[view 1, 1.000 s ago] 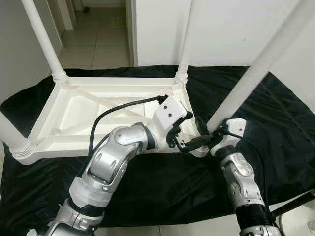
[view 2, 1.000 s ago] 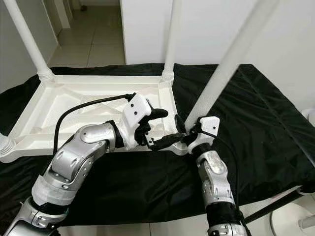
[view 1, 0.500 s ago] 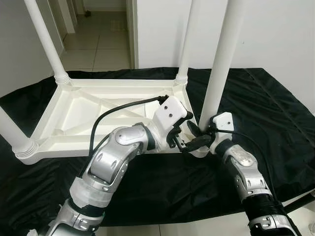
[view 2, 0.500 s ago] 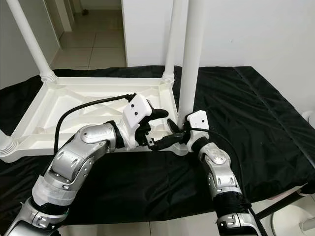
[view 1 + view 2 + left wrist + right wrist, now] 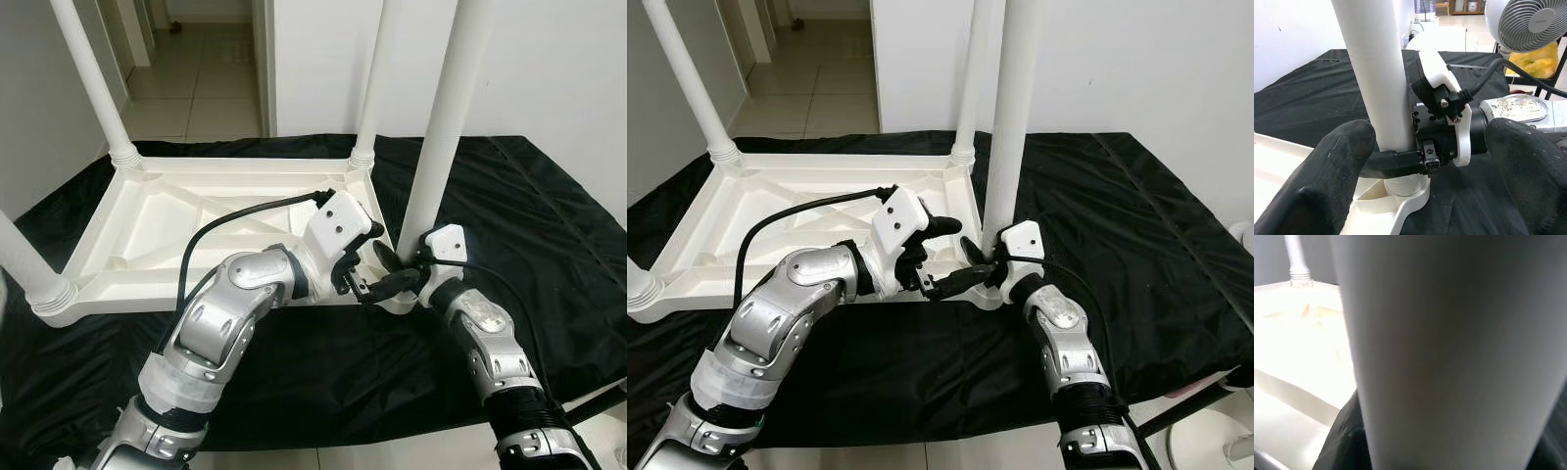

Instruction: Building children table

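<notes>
White plastic table leg stands upright — right gripper clamps its base; left gripper, fingers spread, faces it, empty.

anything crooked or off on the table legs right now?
Nothing stands out. The white tabletop lies upside down on the black cloth, with four legs standing up from its corners. The near right leg stands about upright in its socket, gripped low by the right end effector. The left end effector sits open beside it.
</notes>
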### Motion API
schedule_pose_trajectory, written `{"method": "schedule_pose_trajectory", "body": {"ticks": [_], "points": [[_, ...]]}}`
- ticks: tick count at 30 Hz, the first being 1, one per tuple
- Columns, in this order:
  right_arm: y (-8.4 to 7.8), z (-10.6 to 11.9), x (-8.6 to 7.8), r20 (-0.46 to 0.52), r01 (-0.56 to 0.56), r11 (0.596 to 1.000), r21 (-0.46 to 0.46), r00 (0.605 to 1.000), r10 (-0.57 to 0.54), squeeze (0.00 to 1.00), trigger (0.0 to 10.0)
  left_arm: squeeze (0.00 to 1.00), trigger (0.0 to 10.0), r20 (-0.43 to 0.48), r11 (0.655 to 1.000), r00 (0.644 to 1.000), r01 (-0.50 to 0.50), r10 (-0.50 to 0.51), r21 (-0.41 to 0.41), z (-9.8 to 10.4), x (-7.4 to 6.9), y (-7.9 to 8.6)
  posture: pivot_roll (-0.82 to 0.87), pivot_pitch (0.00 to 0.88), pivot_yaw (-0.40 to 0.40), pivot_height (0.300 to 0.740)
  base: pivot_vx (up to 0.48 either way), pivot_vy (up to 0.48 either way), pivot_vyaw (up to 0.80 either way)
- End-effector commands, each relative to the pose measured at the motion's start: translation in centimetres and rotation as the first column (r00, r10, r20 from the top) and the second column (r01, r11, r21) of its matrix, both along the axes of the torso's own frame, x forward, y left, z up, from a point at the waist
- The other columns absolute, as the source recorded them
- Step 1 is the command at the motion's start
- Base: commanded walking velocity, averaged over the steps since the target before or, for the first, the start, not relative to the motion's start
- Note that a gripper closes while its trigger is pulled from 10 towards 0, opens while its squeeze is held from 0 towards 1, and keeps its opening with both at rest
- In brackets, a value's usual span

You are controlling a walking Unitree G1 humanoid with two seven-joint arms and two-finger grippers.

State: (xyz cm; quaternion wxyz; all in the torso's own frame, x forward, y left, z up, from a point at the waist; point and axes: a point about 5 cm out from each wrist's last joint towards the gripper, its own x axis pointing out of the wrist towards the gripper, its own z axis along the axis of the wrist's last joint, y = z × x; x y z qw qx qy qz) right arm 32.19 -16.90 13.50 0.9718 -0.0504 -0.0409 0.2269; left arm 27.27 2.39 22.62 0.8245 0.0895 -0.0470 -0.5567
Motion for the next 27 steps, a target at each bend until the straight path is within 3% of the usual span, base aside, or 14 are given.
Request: {"method": "schedule_pose_trajectory", "body": {"ticks": [1, 14, 27], "points": [[-1.2, -4.4, -1.0, -0.238, 0.074, 0.997, 0.016, 0.969, -0.068, 0.0, 10.0, 0.0, 10.0, 0.016, 0.998, 0.998, -0.056, 0.056, -0.011, 0.3, 0.2, 0.1, -0.05, 0.016, 0.015, 0.74, 0.0, 0.0, 0.0], [-1.9, -5.3, -0.6, -0.336, 0.164, 0.981, 0.103, 0.934, -0.12, 0.0, 10.0, 0.0, 10.0, 0.017, 0.999, 0.999, -0.044, 0.045, -0.014, 0.3, 0.1, -0.2, -0.05, 0.008, 0.009, 0.74, 0.0, 0.0, 0.0], [-2.0, -5.6, -0.4, -0.364, 0.192, 0.977, 0.096, 0.92, -0.145, 0.0, 10.0, 0.0, 10.0, 0.019, 0.999, 0.999, -0.046, 0.046, -0.018, 0.3, 0.0, -0.2, -0.05, 0.0, -0.004, 0.74, 0.0, 0.0, 0.0]]}}
